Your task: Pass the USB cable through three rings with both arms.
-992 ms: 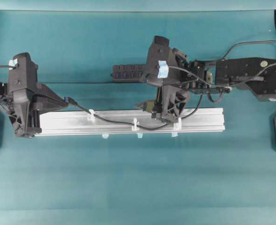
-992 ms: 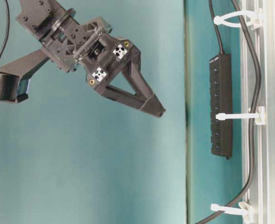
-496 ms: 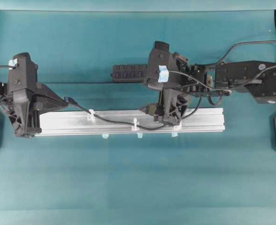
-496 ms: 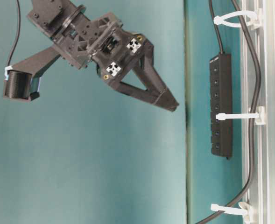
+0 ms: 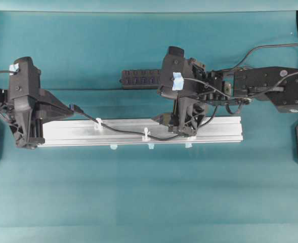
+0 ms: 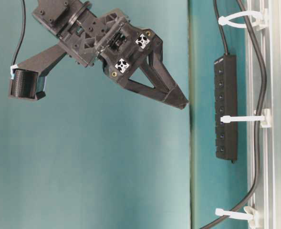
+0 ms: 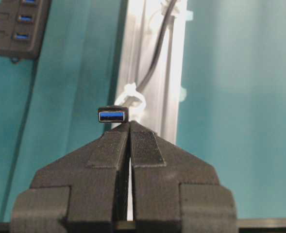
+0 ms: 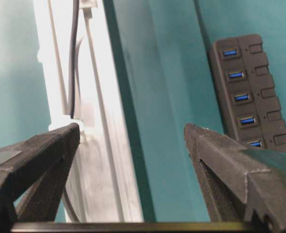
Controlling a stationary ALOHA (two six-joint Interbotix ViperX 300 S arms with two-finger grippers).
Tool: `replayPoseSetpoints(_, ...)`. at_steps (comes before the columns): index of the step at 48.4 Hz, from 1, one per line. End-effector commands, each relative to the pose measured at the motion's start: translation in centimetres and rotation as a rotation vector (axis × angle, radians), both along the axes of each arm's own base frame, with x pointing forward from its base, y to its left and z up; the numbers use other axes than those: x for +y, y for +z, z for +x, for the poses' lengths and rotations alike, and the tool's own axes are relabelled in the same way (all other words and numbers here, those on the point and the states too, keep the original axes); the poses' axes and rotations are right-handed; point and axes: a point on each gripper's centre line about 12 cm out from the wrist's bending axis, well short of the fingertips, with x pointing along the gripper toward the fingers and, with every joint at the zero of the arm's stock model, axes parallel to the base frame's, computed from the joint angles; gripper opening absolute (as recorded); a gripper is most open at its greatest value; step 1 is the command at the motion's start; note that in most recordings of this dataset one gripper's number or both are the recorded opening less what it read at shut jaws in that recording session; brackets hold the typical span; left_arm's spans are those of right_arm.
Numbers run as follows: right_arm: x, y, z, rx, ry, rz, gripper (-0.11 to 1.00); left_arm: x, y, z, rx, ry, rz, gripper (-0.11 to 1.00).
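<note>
The USB cable (image 5: pixel 119 130) lies along the silver rail (image 5: pixel 62 132) and runs through the three rings (image 5: pixel 98 124), (image 5: pixel 146 133), (image 5: pixel 191 135). Its plug (image 5: pixel 77 108) sticks out past the left ring. My left gripper (image 5: pixel 71 112) is shut, its tips just short of the plug. In the left wrist view the plug's blue face (image 7: pixel 113 114) sits just beyond the shut left gripper (image 7: pixel 129 125), with nothing between the pads. My right gripper (image 5: pixel 173 125) hangs open over the rail near the right ring. The right wrist view shows the right gripper (image 8: pixel 131 131) spread wide and empty, the cable (image 8: pixel 74 63) at its left.
A black multi-port USB hub (image 5: pixel 138 78) lies behind the rail, also seen in the table-level view as the hub (image 6: pixel 226 107). Small pale-blue tabs (image 5: pixel 151 147) sit along the rail's front edge. Teal table surface surrounds the rail.
The right gripper has drifted slightly rightward and closer to the rail, still open. The left arm, cable and plug have not moved.
</note>
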Motion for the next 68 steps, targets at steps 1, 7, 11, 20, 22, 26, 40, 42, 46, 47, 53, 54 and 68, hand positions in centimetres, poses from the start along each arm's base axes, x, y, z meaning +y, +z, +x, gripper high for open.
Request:
replayPoseSetpoints(1, 0.1, 1.0, 0.2, -0.034, 0.0, 0.0, 0.68, 0.0, 0.6, 0.2, -0.02, 0.0, 0.001, 0.01)
replayPoseSetpoints(7, 0.2, 0.7, 0.1, -0.027, 0.001, 0.001, 0.68, 0.0, 0.3, 0.1, -0.013, 0.003, -0.002, 0.01)
replayPoseSetpoints(11, 0.3, 0.6, 0.1, -0.023, 0.004, 0.002, 0.68, 0.0, 0.0, 0.0, -0.005, 0.001, -0.003, 0.01)
replayPoseSetpoints(20, 0.4, 0.5, 0.0, -0.022, 0.006, 0.002, 0.68, 0.0, 0.0, 0.0, -0.011, 0.001, -0.002, 0.01)
replayPoseSetpoints(22, 0.4, 0.5, 0.0, -0.022, 0.006, 0.002, 0.68, 0.0, 0.0, 0.0, -0.011, 0.001, -0.002, 0.01)
replayPoseSetpoints(26, 0.4, 0.5, 0.0, -0.022, 0.006, 0.002, 0.68, 0.0, 0.1, 0.0, -0.014, 0.002, -0.003, 0.01)
replayPoseSetpoints(40, 0.4, 0.1, -0.2, -0.008, 0.004, 0.005, 0.68, -0.3, 0.4, 0.0, -0.052, 0.006, -0.021, 0.01)
replayPoseSetpoints(42, 0.4, 0.1, -0.2, -0.008, 0.004, 0.005, 0.68, -0.3, 0.4, -0.1, -0.054, 0.007, -0.022, 0.01)
replayPoseSetpoints(46, 0.4, 0.0, -0.2, -0.005, 0.006, 0.004, 0.68, -0.3, 0.3, -0.3, -0.052, 0.008, -0.023, 0.01)
replayPoseSetpoints(47, 0.4, -0.1, -0.2, -0.005, 0.004, 0.005, 0.68, -0.3, 0.3, -0.3, -0.052, 0.007, -0.022, 0.01)
replayPoseSetpoints(53, 0.3, -0.2, -0.1, -0.002, 0.001, 0.006, 0.68, -0.4, 0.3, -0.5, -0.052, 0.007, -0.022, 0.01)
replayPoseSetpoints(54, 0.3, -0.3, -0.2, -0.001, 0.001, 0.006, 0.68, -0.4, 0.3, -0.6, -0.052, 0.007, -0.022, 0.01)
replayPoseSetpoints(68, 0.3, -0.4, -0.2, 0.004, 0.003, 0.006, 0.68, -0.4, 0.1, -0.9, -0.054, 0.007, -0.022, 0.01)
